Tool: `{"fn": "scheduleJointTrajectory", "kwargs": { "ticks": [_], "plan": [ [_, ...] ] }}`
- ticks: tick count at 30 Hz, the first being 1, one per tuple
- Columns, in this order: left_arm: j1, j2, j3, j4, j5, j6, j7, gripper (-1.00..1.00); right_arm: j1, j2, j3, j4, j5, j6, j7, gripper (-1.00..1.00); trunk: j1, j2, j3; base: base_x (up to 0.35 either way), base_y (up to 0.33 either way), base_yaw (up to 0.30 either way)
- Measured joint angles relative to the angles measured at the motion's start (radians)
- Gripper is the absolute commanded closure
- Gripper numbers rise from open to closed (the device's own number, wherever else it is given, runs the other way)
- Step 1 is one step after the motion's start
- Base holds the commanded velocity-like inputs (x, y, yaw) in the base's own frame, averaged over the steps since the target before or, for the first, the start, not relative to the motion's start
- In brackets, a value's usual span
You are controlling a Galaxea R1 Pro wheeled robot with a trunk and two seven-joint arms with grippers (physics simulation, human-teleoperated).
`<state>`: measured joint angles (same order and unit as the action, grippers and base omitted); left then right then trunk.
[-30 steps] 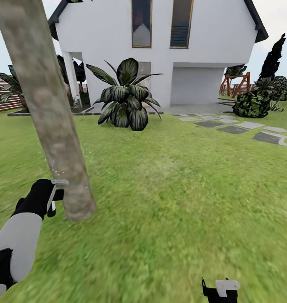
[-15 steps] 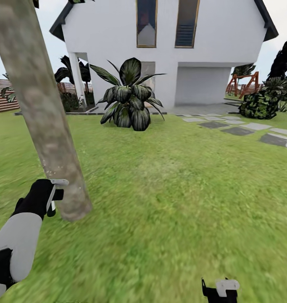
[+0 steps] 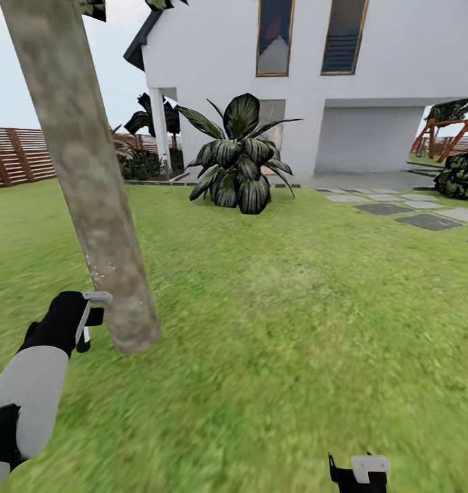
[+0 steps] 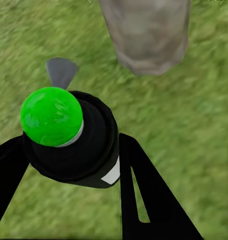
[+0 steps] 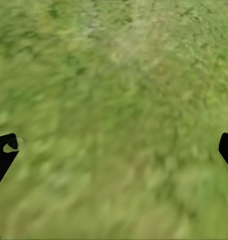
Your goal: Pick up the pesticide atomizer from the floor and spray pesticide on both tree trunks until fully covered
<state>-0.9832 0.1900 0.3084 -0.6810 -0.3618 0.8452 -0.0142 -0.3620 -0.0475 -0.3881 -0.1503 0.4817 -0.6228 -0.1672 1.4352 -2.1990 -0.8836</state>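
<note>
The left tool (image 4: pixel 76 165) is clamped around the black pesticide atomizer (image 4: pixel 73 140) with its green cap, held just beside the base of the pale tree trunk (image 3: pixel 90 178) on the grass floor (image 3: pixel 295 329). The right tool (image 5: pixel 114 150) hangs spread wide and empty over grass

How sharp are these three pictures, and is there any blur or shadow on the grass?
Head view: the white house and the pale mottled tree trunk are crisp; the green grass floor smears near the camera and shows no cast shadows. Left wrist view: the black atomizer with its green ball top is sharp, the grass soft. Right wrist view: the grass is blurred throughout.
</note>
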Motion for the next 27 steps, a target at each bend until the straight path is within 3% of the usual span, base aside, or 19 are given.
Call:
{"fn": "scheduleJointTrajectory", "kwargs": {
  "ticks": [10,14,16,18,23,27],
  "plan": [
    [0.001,-0.025,-0.004,0.015,0.000,0.000,-0.004,1.00,0.000,0.000,0.000,0.000,0.000,0.000,0.000,-1.00,0.000,0.000,0.000,0.132,-0.269,0.004],
    [0.058,0.032,0.048,0.016,-0.010,-0.005,-0.010,1.00,0.000,0.000,0.000,0.000,0.000,0.000,0.000,-1.00,0.000,0.000,0.000,0.145,-0.269,0.000],
    [0.065,0.046,0.056,0.017,-0.001,-0.019,-0.012,1.00,0.000,0.000,0.000,0.000,0.000,0.000,0.000,-1.00,0.000,0.000,0.000,0.149,-0.269,0.008],
    [0.068,0.042,0.057,0.017,0.005,-0.035,-0.011,1.00,0.000,0.000,0.000,0.000,0.000,0.000,0.000,-1.00,0.000,0.000,0.000,0.153,-0.268,0.102],
    [0.069,0.003,0.060,0.021,0.007,-0.044,-0.010,1.00,0.000,0.000,0.000,0.000,0.000,0.000,0.000,-1.00,0.000,0.000,0.000,0.144,-0.211,0.244],
    [0.100,0.013,0.077,0.020,-0.002,-0.050,-0.013,1.00,0.000,0.000,0.000,0.000,0.000,0.000,0.000,-1.00,0.000,0.000,0.000,0.021,-0.022,0.275]
  ]
}}
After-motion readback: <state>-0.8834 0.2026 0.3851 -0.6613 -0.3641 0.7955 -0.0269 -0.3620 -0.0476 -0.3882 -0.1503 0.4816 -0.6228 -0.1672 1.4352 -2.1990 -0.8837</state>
